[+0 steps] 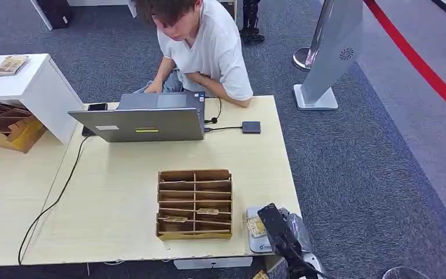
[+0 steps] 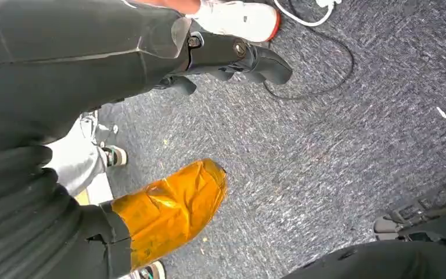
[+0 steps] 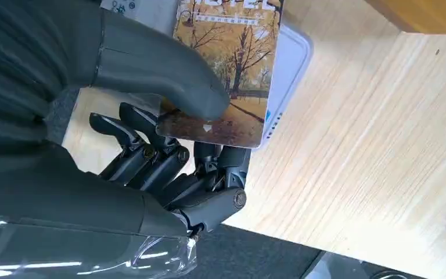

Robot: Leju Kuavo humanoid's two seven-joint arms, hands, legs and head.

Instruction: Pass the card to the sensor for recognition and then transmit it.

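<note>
Illumination is bright, even and diffuse in all three views, with only soft, short shadows under the laptop [image 1: 145, 119] and the cardboard organizer [image 1: 195, 204] on the desk [image 1: 122, 192]. The head view is slightly soft overall. In the right wrist view the card [image 3: 226, 70] is sharp, while clear plastic wrap [image 3: 87, 261] carries white glare streaks (low contrast). The left wrist view shows streaked, blurred carpet [image 2: 325, 151] and glossy orange tape [image 2: 171, 209].

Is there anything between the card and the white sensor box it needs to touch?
Nothing visible is in the way. The right hand holds the card between thumb and fingers, right over the white sensor box at the table edge. Whether card and box actually touch is unclear.
</note>
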